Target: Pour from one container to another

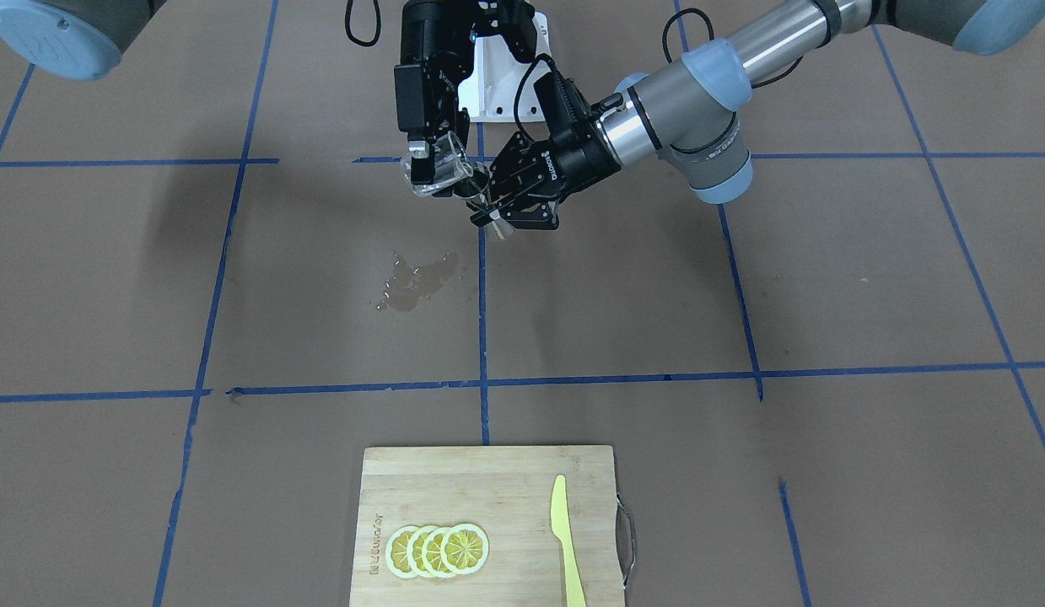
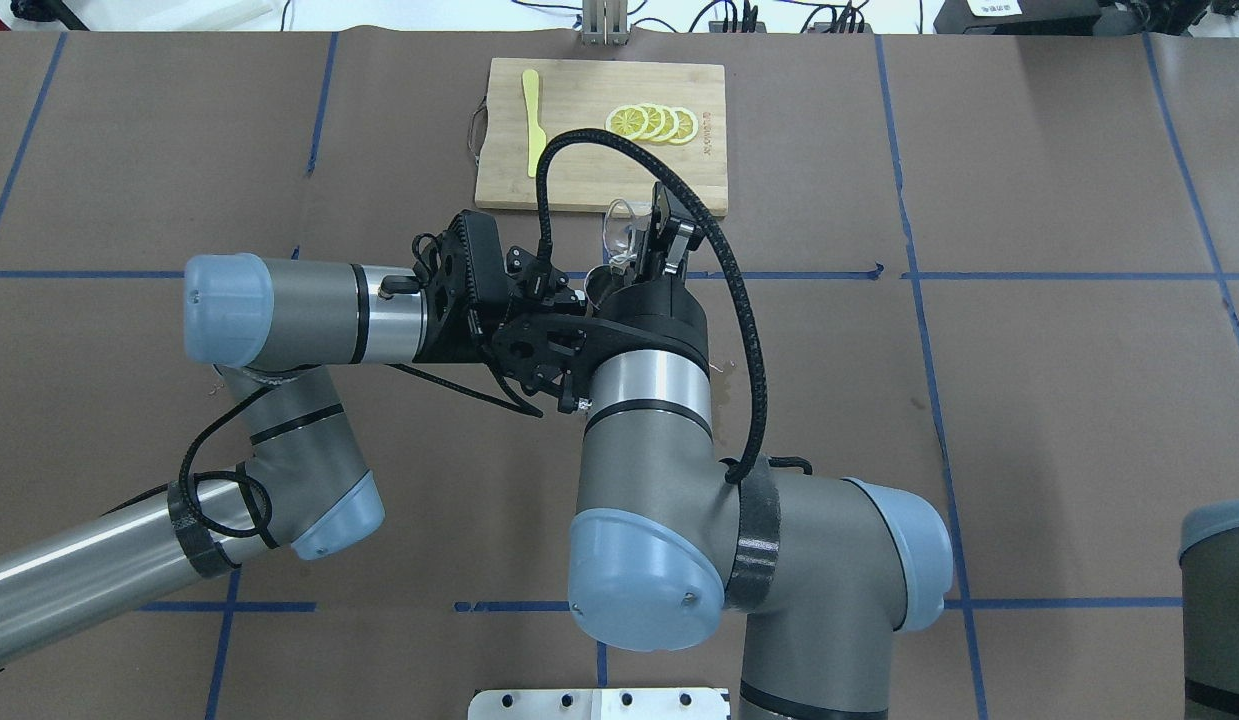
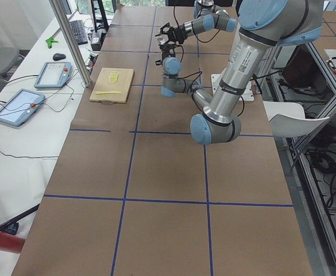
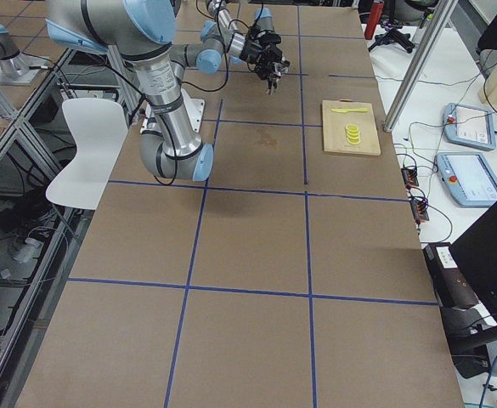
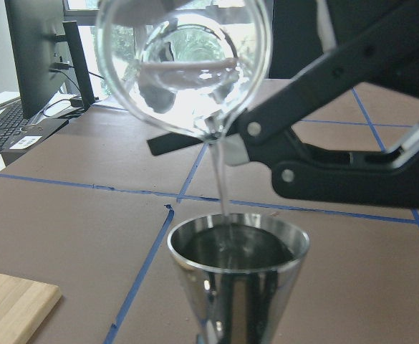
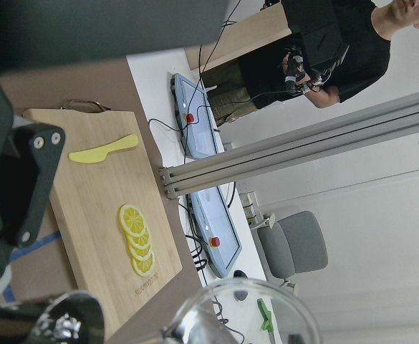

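Observation:
My right gripper (image 1: 429, 164) is shut on the clear glass cup (image 1: 444, 163), held in the air and tipped over. A thin stream of clear liquid runs from the cup (image 5: 184, 64) into the steel jigger (image 5: 238, 276) directly below its lip. My left gripper (image 1: 491, 211) is shut on the jigger (image 1: 480, 184), which stands upright with liquid inside. From overhead the cup (image 2: 619, 225) shows at the right gripper (image 2: 644, 238), while the arms mostly hide the jigger. In the right wrist view the cup's rim (image 6: 245, 315) and the jigger's edge (image 6: 69, 322) sit along the bottom.
A wet spill (image 1: 417, 282) lies on the brown table cover below the grippers. A wooden cutting board (image 1: 505, 472) at the operators' edge carries lemon slices (image 1: 438, 550) and a yellow knife (image 1: 566, 539). Both arms cross close together mid-table.

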You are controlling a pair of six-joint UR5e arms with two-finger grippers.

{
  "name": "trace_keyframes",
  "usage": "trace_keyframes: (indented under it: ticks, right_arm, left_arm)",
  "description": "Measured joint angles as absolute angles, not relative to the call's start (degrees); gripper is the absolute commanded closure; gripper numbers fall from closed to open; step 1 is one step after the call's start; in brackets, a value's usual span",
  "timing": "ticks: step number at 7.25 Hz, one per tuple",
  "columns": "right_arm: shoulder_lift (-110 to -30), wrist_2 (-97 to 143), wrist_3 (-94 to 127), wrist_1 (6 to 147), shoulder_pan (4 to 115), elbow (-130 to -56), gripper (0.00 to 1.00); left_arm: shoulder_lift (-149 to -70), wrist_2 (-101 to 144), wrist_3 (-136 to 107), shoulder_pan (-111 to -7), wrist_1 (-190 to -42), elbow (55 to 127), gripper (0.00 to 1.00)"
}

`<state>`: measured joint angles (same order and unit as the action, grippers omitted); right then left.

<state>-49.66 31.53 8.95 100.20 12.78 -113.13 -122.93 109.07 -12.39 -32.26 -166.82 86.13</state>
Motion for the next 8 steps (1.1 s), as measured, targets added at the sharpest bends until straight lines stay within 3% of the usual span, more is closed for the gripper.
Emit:
trace_keyframes:
  ticks: [4, 8]
  right_arm:
    - [-51.1, 39.8, 28.0, 88.2, 13.2, -114.6, 1.0]
    - [-58.2, 44.3, 43.4, 86.4, 15.7, -121.2, 1.0]
  left_arm:
    - [-122.9, 109.1, -12.5, -32.3, -166.8, 86.3, 1.0]
    - [-122.7, 109.1, -12.4, -32.3, -167.1, 86.3, 1.0]
